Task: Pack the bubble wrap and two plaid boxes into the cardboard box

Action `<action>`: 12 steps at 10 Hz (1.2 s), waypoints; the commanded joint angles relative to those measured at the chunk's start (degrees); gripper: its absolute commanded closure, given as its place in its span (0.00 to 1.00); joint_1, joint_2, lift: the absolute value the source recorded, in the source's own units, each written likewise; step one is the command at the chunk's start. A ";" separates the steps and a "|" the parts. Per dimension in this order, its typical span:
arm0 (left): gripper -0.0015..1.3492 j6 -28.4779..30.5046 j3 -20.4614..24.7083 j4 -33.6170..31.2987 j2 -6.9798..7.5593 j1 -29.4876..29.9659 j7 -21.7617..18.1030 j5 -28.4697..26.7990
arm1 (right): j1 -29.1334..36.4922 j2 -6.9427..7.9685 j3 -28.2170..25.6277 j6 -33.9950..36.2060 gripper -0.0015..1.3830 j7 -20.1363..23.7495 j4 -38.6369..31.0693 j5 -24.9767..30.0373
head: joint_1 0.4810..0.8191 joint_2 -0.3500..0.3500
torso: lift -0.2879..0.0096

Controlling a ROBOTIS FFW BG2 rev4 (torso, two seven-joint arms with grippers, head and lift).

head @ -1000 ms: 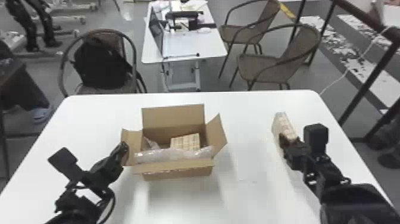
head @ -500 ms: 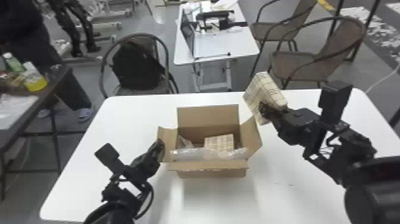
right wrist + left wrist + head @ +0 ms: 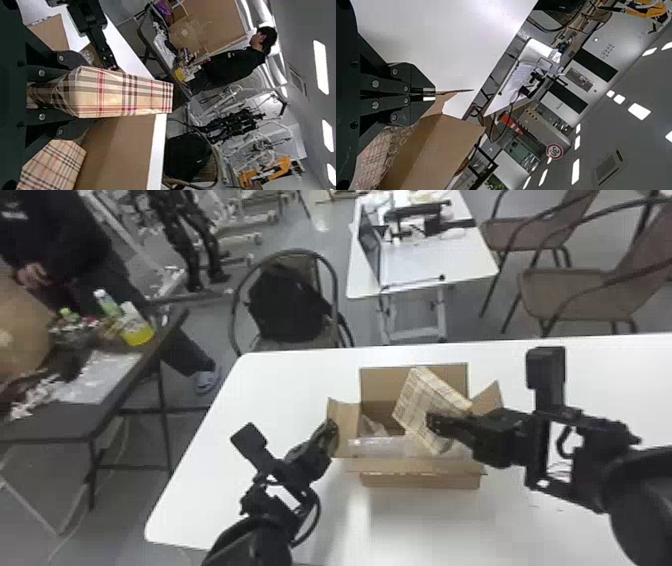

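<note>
The right gripper [image 3: 434, 421] has its jaws closed on a tilted plaid box [image 3: 411, 402], over the cardboard box [image 3: 420, 481] near the desk's [image 3: 215, 490] far edge. Bubble wrap [image 3: 377, 445] and the other plaid box [image 3: 51, 166] lie inside. The left gripper [image 3: 331, 431] has its jaws pinching the left flap [image 3: 346, 425].

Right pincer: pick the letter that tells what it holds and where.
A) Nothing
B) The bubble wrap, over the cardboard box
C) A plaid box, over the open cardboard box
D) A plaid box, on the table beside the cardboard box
C: the right pincer has a plaid box between its fingers, and the head view shows it tilted over the open cardboard box.
</note>
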 commanded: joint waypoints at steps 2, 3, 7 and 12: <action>0.90 0.09 0.14 0.10 -0.24 -0.27 -0.02 0.00 | -1.88 0.42 1.13 6.98 0.69 3.44 1.66 2.46 | 0.63 0.99 | 0.80; 0.90 -0.08 0.32 0.10 -0.24 -0.27 -0.02 0.00 | -1.71 0.25 0.96 8.30 0.48 3.61 0.25 5.10 | 0.63 1.00 | 0.80; 0.90 -0.17 0.58 0.10 -0.24 -0.27 -0.10 0.09 | 3.92 0.69 -4.93 4.61 0.22 2.56 -7.48 18.63 | 0.63 0.96 | 0.80; 0.90 -2.19 2.87 0.10 -0.24 0.43 -0.10 0.09 | 24.92 -0.19 -21.72 -27.65 0.22 -6.23 -10.20 23.64 | 0.63 0.80 | 0.80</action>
